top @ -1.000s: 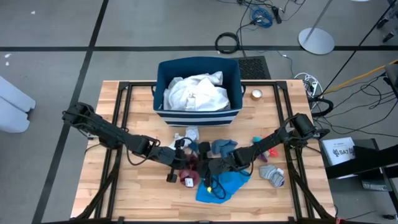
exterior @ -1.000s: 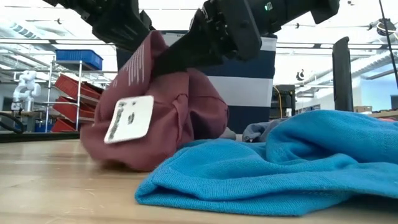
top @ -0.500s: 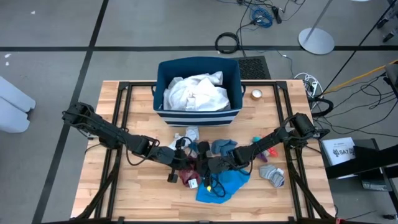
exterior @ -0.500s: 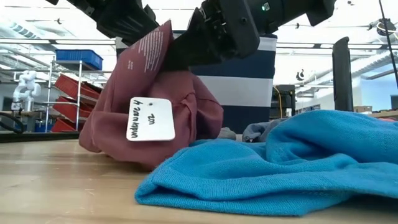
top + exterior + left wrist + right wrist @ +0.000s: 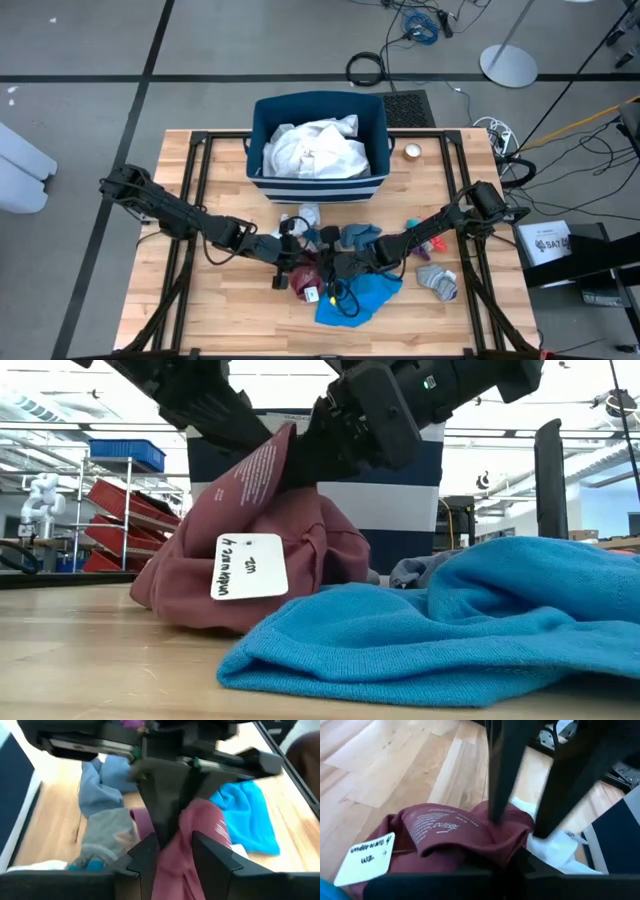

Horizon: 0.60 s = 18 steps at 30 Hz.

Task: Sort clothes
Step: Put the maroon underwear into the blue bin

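A maroon garment (image 5: 308,281) with a white hand-written tag (image 5: 250,565) lies bunched on the table's near middle. A bright blue garment (image 5: 358,297) lies just to its right. My right gripper (image 5: 507,865) reaches in from the right and is shut on the maroon garment's raised top. My left gripper (image 5: 175,845) comes from the left and is open. Its two fingers stand on either side of the same raised fold. A navy striped bin (image 5: 262,120) at the far middle holds a white garment (image 5: 315,150). My right gripper pinches the maroon garment's raised upper fold (image 5: 506,844) between its two fingers, slanting down from the table's right. The fold is pulled up into a peak, and the garment's lower bulk (image 5: 200,615) rests on the table. My left gripper's fingers (image 5: 496,795) straddle that fold; whether they touch it, I cannot tell.
A grey-blue garment (image 5: 358,236), a small white piece (image 5: 305,215), a red piece (image 5: 425,240) and grey socks (image 5: 438,282) lie about the table's middle and right. A tape roll (image 5: 412,152) sits beside the bin. Bare wood shows at the near left.
My right gripper has moved a little down and shut on the maroon garment's top fold. My left gripper has opened around that fold. The garment's peak has shifted toward the right gripper, and its white tag has swung round.
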### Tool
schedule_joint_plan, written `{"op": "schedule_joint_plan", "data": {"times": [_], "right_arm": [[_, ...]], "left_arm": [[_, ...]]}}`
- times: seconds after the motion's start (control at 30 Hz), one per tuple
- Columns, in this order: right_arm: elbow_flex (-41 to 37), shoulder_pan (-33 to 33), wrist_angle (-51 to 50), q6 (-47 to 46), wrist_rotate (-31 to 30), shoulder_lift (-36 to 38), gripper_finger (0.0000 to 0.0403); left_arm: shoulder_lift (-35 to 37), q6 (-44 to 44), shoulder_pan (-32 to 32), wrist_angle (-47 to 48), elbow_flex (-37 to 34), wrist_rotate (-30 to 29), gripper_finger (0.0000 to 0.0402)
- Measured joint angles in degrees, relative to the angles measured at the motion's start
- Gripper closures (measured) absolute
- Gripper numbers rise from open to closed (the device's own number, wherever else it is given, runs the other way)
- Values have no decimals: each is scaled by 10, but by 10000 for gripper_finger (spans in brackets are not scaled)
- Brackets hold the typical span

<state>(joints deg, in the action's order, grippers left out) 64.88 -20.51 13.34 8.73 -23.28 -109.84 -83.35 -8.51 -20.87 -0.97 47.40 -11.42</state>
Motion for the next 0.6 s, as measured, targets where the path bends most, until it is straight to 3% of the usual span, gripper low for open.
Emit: {"op": "schedule_joint_plan", "data": {"times": [0.37, 0.6], "right_arm": [[0, 0, -14, -6, -3, 0, 402], [0, 0, -15, -17, -4, 0, 402]], "left_arm": [[104, -9, -1, 82, 0, -15, 272], [144, -73, -1, 136, 0, -199, 272]]}}
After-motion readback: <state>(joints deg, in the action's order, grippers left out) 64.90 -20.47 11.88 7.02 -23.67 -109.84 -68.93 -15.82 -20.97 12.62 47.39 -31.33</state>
